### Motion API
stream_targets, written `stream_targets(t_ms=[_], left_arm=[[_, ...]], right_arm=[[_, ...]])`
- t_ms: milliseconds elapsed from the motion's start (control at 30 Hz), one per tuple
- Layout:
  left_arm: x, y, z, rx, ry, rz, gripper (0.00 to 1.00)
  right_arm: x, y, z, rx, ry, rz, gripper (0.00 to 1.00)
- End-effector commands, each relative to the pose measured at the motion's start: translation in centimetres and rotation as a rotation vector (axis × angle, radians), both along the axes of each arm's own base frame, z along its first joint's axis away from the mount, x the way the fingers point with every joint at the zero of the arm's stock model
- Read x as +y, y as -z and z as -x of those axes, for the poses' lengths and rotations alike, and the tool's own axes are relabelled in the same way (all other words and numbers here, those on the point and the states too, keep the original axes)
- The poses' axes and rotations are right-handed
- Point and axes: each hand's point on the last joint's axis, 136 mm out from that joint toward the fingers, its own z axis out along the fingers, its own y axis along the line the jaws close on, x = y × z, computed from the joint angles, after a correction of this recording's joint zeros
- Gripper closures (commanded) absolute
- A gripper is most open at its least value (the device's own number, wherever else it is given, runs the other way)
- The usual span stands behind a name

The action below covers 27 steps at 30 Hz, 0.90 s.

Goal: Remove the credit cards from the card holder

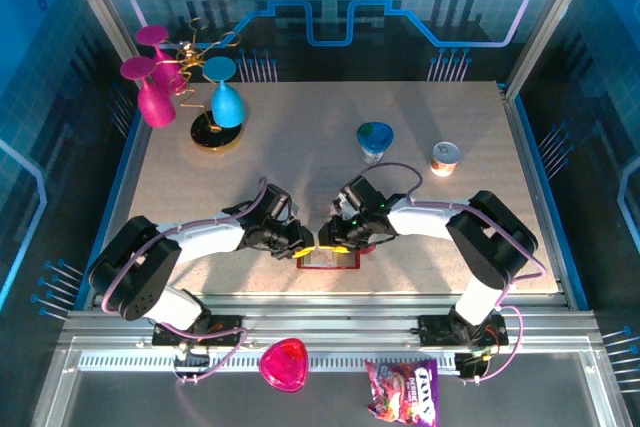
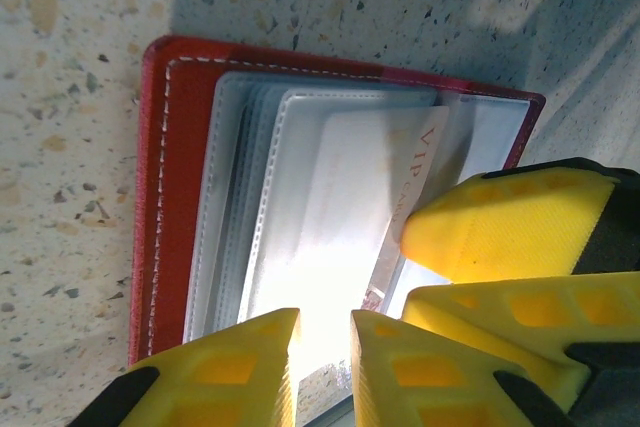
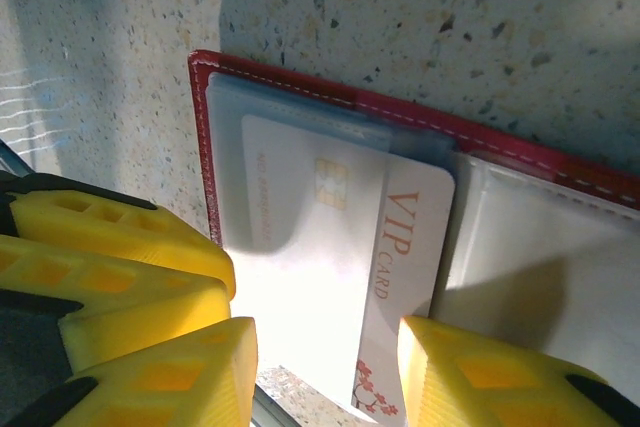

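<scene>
- The card holder [image 1: 345, 265] lies opened flat on the speckled bench [image 1: 300, 147], close to the front edge and roughly midway between the two arm bases. It is dark red, with white stitching round the border and stacked greyish clear pockets inside.
- A pale card [image 3: 330, 247] sits at the top pocket with its chip showing. "VIP CARD" runs in orange-brown letters along one end, and there is a small flower sprig at the corner (glare washes out much of the rest).
- From overhead, both arms bend inward, and the left claw [image 1: 303, 244] and right claw [image 1: 335, 244] meet nose to nose over the holder. The card is too small to pick out from there.
- The left wrist camera brings the card holder [image 2: 165, 197] up close, with its pocket edges layered along one side. The pale card [image 2: 370, 197] lies on top, and one yellow finger [image 2: 500, 222] of the right claw is at its lettered end.
- The right wrist camera catches the holder's red border [image 3: 420, 119] and the left claw's yellow fingers [image 3: 110, 247] over the holder's side edge.
- The left claw [image 2: 322, 319] is pinched down to a narrow slit at the near edge of the pockets. The glare hides whether anything is nipped in it, so I cannot tell.
- The right claw [image 3: 328, 332] is released, with its fingers standing apart. The card's flowered corner lies in the gap, and one finger is just beside the lettered end.
</scene>
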Motion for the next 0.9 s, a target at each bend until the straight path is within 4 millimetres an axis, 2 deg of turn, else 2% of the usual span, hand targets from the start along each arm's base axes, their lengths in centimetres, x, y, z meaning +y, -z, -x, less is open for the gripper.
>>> stream_targets(t_ms=[0, 467, 867], left_arm=[[0.2, 0.6, 0.4, 0.027, 0.004, 0.005, 0.8], [0.1, 0.3, -0.1, 0.013, 0.006, -0.002, 0.82], [0.3, 0.4, -0.2, 0.015, 0.028, -0.039, 0.88]], right_arm=[[-0.1, -0.8, 0.0, -0.026, -0.018, 0.022, 0.58], [-0.1, -2.7, -0.6, -0.059, -0.006, -0.022, 0.6], [-0.9, -1.6, -0.5, -0.032, 0.021, -0.042, 0.64]])
